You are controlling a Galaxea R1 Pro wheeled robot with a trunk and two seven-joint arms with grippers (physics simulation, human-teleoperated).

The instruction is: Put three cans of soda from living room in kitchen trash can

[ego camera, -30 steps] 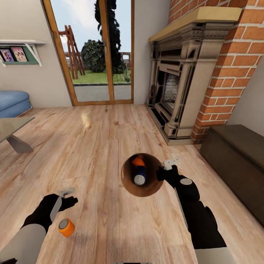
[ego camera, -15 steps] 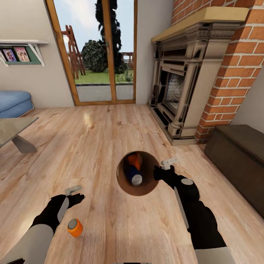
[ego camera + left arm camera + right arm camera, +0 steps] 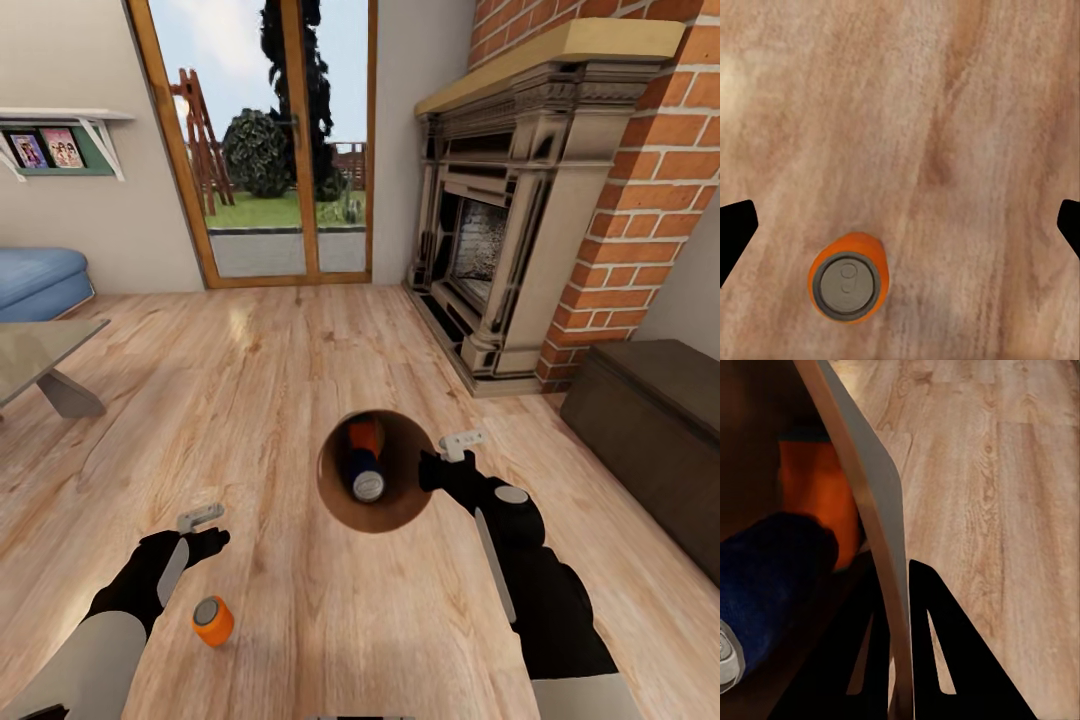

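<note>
- My right end effector (image 3: 441,462) is clenched on the rim of the trash can (image 3: 400,515), at the centre of the head view; the right wrist view shows the thin wall pinched between my fingers.
- Two soda cans lie inside it: an orange one (image 3: 366,436) and one with a dark blue part (image 3: 366,476).
- The third can of soda (image 3: 212,620) stands upright on the wood floor (image 3: 270,380), in the lower left of the head view.
- My left end effector (image 3: 205,528) hovers released near it, jaws wide apart, holding nothing.
- I judge this can light, stiff and smooth, so easy to tip. I would take it around the middle of its side wall.
</note>
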